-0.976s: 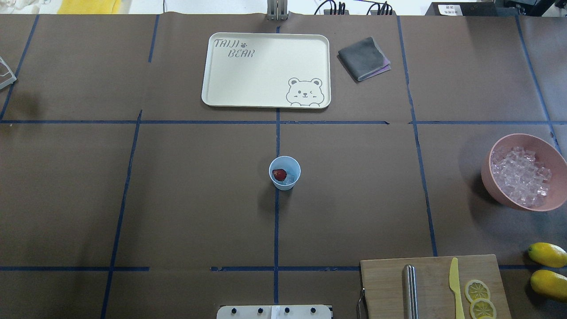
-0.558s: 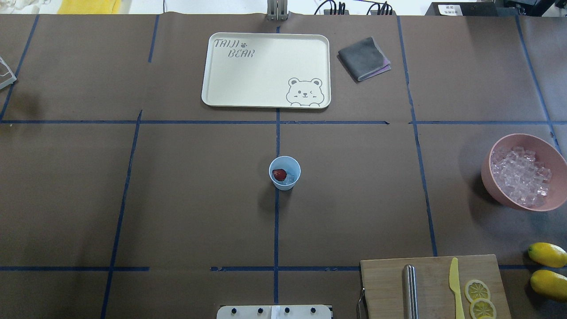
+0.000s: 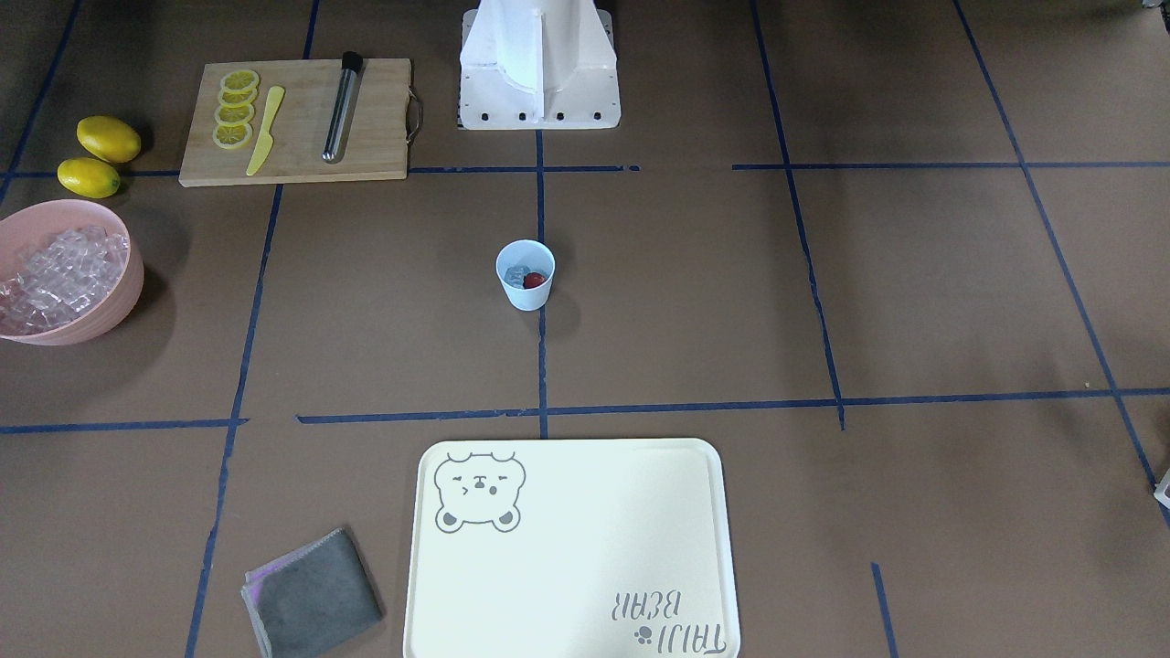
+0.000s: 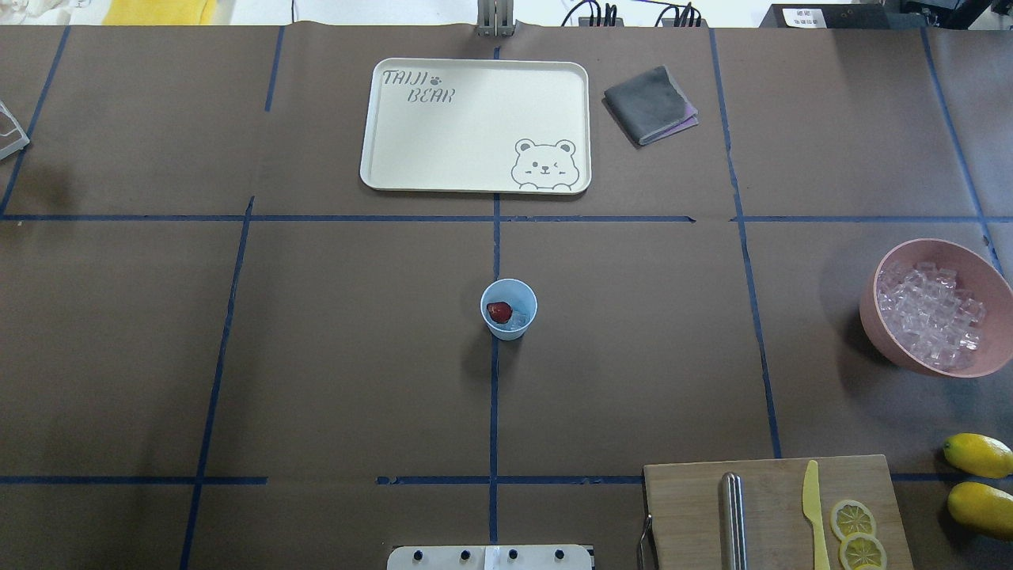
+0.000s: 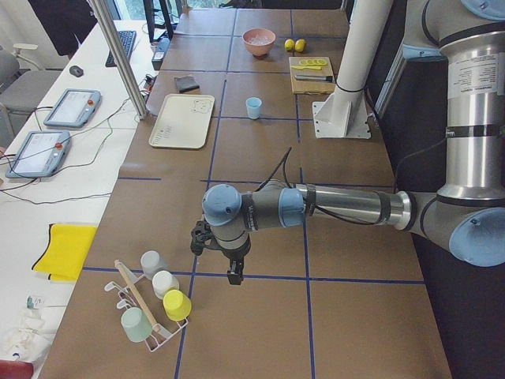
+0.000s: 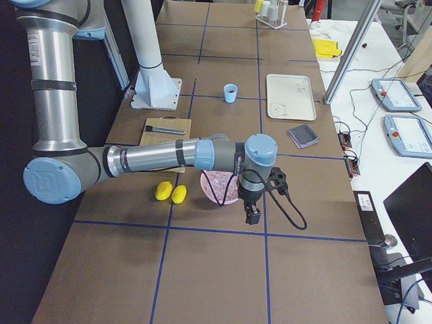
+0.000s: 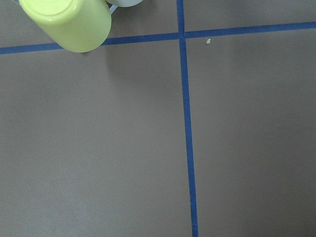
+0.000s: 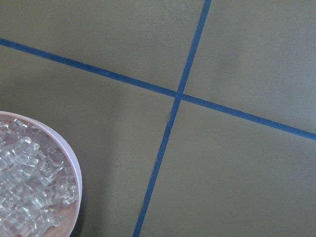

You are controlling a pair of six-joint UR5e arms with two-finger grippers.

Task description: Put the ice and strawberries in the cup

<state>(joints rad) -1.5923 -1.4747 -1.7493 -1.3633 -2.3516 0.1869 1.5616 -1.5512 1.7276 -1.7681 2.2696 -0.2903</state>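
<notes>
Nearest the robot's base, a flat bamboo cutting board (image 4: pixel 688 514) with a smooth metal tube (image 4: pixel 732 522), a yellow plastic knife (image 4: pixel 813 514) and thin round lemon slices (image 4: pixel 853 518) on top. Just beside it, two glossy oval lemons (image 4: pixel 977 454).

Farther out, at the middle of the brown papered surface (image 4: pixel 332 356), a small pale-blue plastic cup (image 4: pixel 509 331). Stands upright on a blue tape line and tapers to its base. Inside, a dark-red strawberry (image 4: pixel 498 312) against clear ice (image 4: pixel 519 321). Well off to the side, a round pink bowl (image 3: pixel 101 315) heaped with glassy cubes (image 4: pixel 930 317).

Farthest, a cream rectangular tray (image 4: pixel 475 119) with rounded corners and a printed bear, and a folded grey cloth (image 4: pixel 650 104) beside it.

Left pincer (image 5: pixel 234 276): points straight down above the surface, near a rack of upturned cups (image 5: pixel 150 304). Touches nothing. Cannot tell how far open.

Right pincer (image 6: pixel 252 216): points down just beside the pink bowl, apart from it, with nothing seen in it. Opening likewise impossible to judge.

Left arm (image 5: pixel 339 207): forearm level and low over the surface, wrist bent downward. Right arm (image 6: pixel 162 156): same pose, stretched level past the lemons, wrist turned down.
</notes>
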